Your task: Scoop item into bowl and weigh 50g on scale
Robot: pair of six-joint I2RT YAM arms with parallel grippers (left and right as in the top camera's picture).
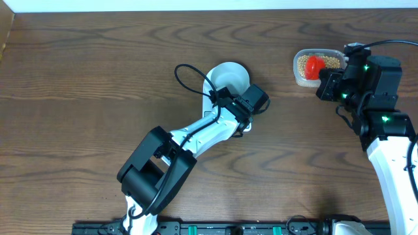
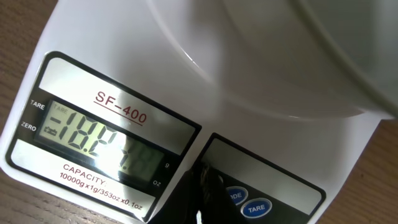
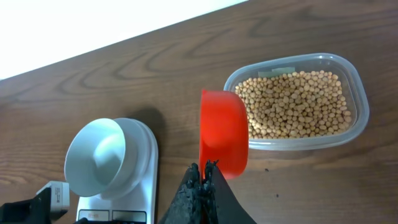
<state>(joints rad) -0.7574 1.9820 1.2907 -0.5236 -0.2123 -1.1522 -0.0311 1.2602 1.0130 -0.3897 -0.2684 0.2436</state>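
On the scale [image 3: 151, 186] the bowl [image 3: 99, 155] sits empty, and the display [image 2: 106, 140] shows a negative reading. All the soybeans [image 3: 295, 102] lie in the clear tub [image 3: 364, 109]. Above it the right gripper [image 3: 202, 177] clamps a red scoop [image 3: 224, 134]. With fingers together and holding nothing, the left gripper [image 2: 202, 186] hovers by the buttons [image 2: 257, 208]. Scooping and weighing both appear still to do.

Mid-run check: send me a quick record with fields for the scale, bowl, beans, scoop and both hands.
scale: flat white digital scale, reading negative, starts -18, the rest lost in glare
bowl: small pale round bowl, on the scale, empty
beans: tan round beans, in the clear plastic tub, none in the bowl
scoop: red plastic scoop, above the tub, inside not visible
left: left hand shut, by the scale's buttons
right: right hand shut on the scoop
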